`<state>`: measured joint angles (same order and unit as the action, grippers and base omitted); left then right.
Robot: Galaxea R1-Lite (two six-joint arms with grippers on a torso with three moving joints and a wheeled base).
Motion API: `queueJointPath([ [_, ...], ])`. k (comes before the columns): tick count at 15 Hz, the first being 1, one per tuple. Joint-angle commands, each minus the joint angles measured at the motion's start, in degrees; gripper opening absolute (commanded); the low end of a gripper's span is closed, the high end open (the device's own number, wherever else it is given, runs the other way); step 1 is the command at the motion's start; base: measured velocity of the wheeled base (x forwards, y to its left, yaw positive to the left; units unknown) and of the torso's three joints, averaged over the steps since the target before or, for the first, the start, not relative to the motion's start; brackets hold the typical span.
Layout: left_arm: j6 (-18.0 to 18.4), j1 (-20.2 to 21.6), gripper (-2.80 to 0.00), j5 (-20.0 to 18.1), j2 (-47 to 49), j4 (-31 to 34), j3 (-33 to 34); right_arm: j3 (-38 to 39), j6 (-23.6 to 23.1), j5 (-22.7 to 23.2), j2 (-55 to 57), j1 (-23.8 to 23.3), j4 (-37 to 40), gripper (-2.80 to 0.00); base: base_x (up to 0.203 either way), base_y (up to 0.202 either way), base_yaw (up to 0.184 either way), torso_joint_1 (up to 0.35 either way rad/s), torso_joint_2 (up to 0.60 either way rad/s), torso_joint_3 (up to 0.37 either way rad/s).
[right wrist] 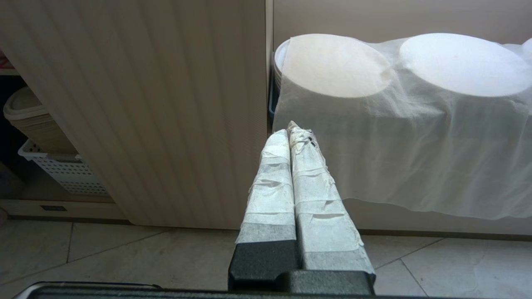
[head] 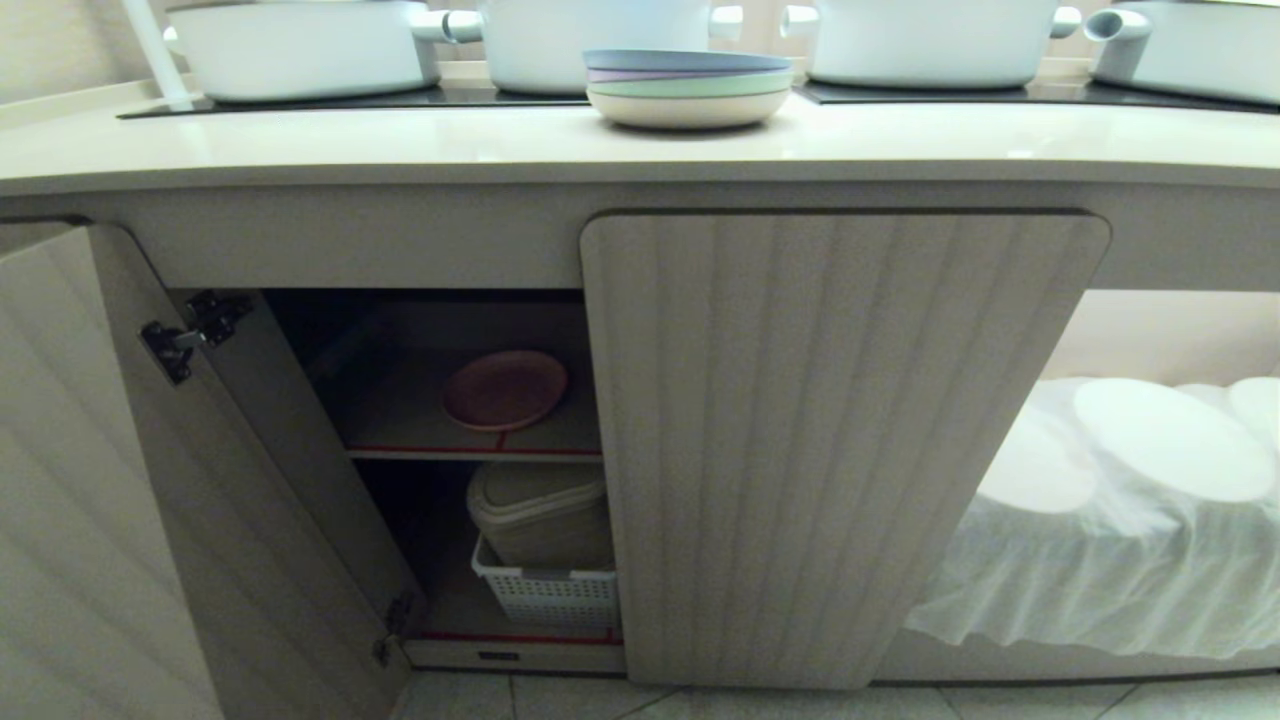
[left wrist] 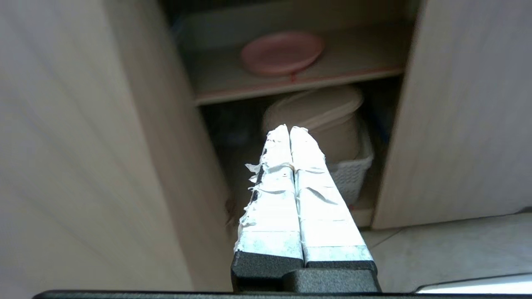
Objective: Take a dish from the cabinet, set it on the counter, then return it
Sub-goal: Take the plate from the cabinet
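Dish [head: 505, 389] on cabinet [head: 840, 440] shelf, right door hiding the rest.

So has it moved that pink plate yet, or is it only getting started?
Only starting, it seems. Done: the cabinet's left door stands open. The pink plate lies on the upper shelf, untouched. In hand: nothing; the left gripper is shut and empty outside the opening, and the right gripper is shut before the closed door. Left: take the plate, set it on the counter, return it.
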<state>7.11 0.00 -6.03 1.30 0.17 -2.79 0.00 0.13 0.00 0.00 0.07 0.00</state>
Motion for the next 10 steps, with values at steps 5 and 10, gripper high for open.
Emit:
queueJointPath([
  [5, 0.1, -0.1, -2.8, -6.4, 23.6, -0.4, -12.4, 0.0, 0.0, 0.0, 0.0, 0.0, 0.0, -2.8, 0.0, 0.0, 0.0, 0.0, 0.0, 0.0],
  [10, 0.6, -1.3, -2.8, -8.5, 49.7, -2.0, -21.3, 0.0, 0.0, 0.0, 0.0, 0.0, 0.0, -2.8, 0.0, 0.0, 0.0, 0.0, 0.0, 0.0],
])
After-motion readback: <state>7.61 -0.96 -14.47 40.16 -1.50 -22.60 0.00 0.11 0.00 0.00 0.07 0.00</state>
